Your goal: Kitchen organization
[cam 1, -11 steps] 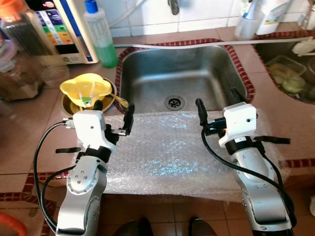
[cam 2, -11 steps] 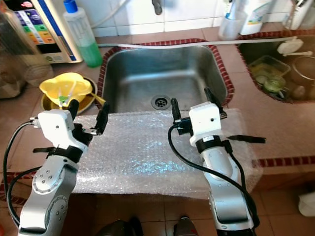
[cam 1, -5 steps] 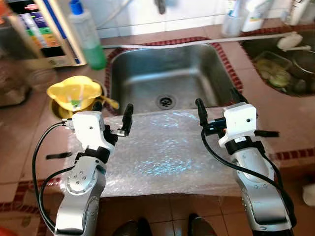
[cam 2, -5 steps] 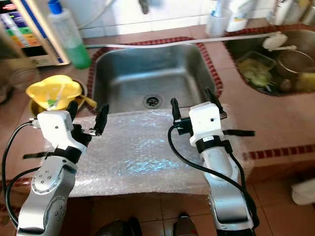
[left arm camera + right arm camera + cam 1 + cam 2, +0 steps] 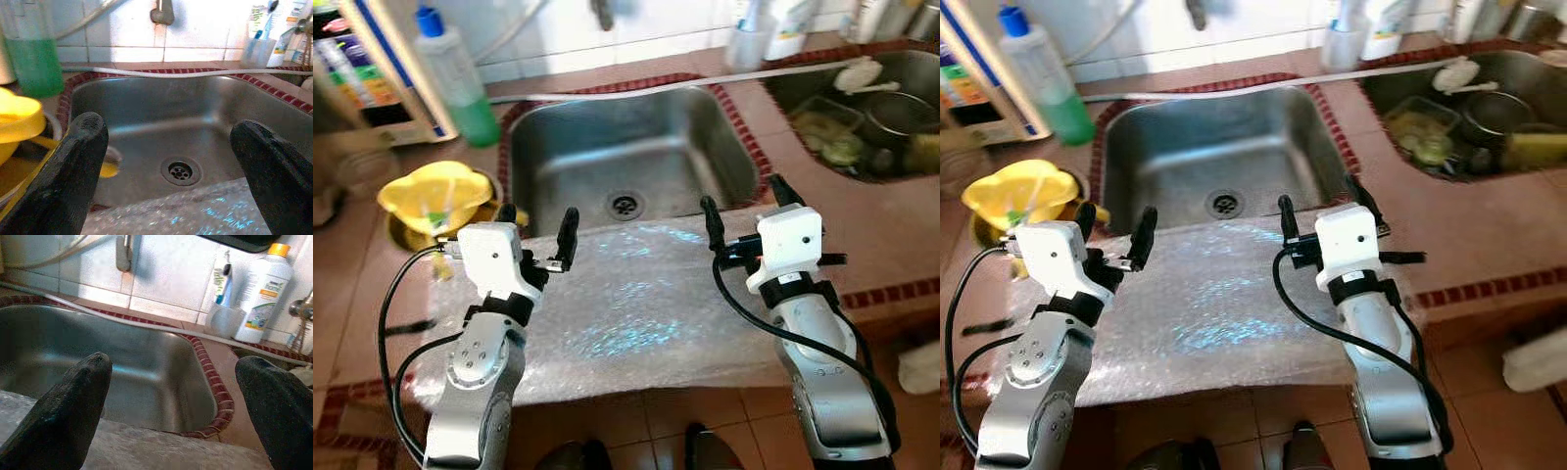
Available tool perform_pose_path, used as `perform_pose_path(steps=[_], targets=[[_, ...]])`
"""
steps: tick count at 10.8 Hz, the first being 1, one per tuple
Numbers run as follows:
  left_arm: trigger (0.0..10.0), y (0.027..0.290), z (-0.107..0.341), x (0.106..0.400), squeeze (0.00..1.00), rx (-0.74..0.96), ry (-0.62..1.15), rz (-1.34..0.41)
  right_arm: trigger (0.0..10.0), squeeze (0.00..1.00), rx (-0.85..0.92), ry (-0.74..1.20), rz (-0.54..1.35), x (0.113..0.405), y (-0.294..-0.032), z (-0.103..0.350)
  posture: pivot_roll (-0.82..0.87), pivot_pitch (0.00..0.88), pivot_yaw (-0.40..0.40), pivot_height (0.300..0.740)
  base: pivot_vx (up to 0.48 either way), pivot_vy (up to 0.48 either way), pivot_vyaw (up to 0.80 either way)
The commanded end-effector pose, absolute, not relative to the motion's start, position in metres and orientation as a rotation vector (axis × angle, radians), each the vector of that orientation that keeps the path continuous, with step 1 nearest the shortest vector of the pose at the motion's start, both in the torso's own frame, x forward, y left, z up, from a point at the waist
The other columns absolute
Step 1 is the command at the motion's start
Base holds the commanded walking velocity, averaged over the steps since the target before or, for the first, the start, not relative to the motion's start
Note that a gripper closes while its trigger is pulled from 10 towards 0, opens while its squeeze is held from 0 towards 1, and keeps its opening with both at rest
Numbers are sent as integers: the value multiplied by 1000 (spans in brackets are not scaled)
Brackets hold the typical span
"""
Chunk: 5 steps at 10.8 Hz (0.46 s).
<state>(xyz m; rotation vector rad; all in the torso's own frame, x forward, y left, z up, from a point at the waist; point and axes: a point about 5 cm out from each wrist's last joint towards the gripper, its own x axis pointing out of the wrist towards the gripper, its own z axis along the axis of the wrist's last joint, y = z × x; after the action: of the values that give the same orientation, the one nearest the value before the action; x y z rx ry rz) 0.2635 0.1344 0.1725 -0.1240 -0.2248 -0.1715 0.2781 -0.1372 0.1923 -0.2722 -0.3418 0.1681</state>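
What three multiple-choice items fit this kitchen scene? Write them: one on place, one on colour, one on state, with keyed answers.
1. Where does the clear bubble-wrap sheet lie?
A. on the counter before the stainless steel sink
B. inside the sink
C. on the floor

2. What colour is the plastic funnel left of the sink?
A. red
B. yellow
C. blue

3. How are the left end effector and right end effector?
A. both shut on the sheet
B. one open, one shut
C. both open, holding nothing

Answers: 1 A, the sheet covers the front counter edge; 2 B, it is bright yellow; 3 C, both wrist views show the fingers spread apart.
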Motion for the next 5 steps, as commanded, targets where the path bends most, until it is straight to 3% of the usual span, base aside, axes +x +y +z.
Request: perform_pose_path(steps=[1, 5], targets=[[10000, 138, 175, 261, 0, -111, -232, -162, 10000, 0, -272, -353, 182, 276, -134, 194, -156, 211, 93, 740, 0, 0, 0], [10000, 136, 177, 261, 0, -112, -242, -171, 10000, 0, -284, -362, 193, 276, -132, 195, -160, 203, 87, 740, 0, 0, 0]])
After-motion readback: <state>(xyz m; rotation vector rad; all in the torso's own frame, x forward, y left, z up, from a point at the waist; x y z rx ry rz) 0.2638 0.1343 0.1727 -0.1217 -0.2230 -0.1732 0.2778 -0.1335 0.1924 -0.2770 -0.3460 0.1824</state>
